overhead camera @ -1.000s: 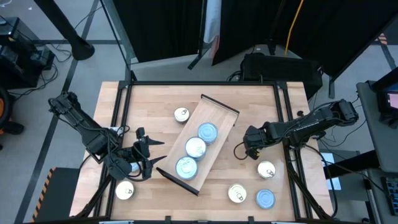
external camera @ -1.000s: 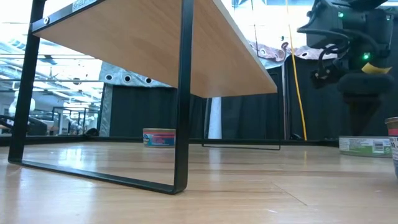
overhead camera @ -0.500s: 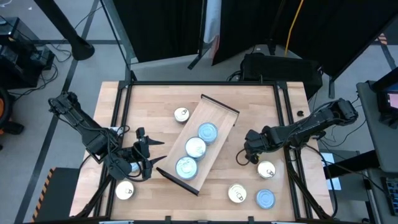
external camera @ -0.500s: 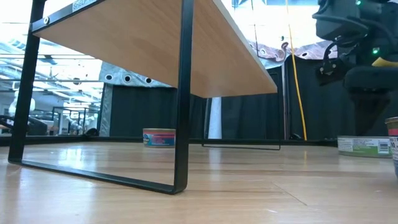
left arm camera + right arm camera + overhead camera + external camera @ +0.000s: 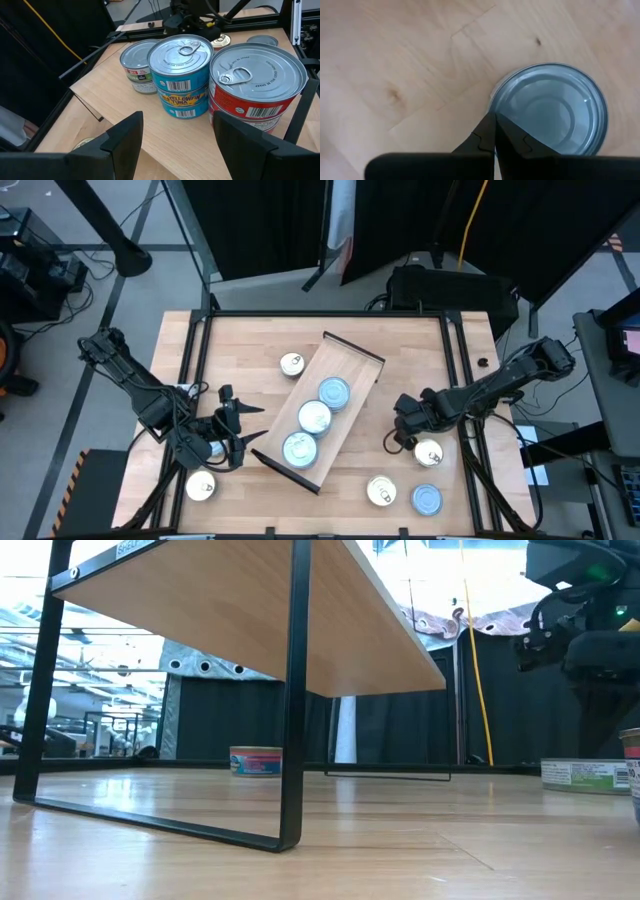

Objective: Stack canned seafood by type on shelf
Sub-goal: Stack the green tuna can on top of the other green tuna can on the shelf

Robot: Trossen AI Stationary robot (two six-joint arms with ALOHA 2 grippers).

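Observation:
The shelf (image 5: 355,370) lies slantwise across the middle of the table, standing on dark wire legs (image 5: 290,740). On it stand a green-labelled stack of two, a blue-labelled stack of two (image 5: 182,75) and a red-labelled stack (image 5: 255,85). My left gripper (image 5: 250,423) is open, level, just off the shelf's near-left end, facing the stacks. My right gripper (image 5: 393,442) is shut and points down above the table, beside a loose silver-topped tin (image 5: 550,110), (image 5: 428,453). It touches nothing.
Loose tins stand on the tabletop: one beyond the shelf (image 5: 292,363), one at the near-left corner (image 5: 200,486), three near the right-hand near edge (image 5: 381,491) (image 5: 428,499). Dark frame rails (image 5: 195,360) run along the table's sides.
My right gripper has moved toward the table's near edge and slightly right, ending beside the loose silver-topped tin. The left arm and all tins have stayed put.

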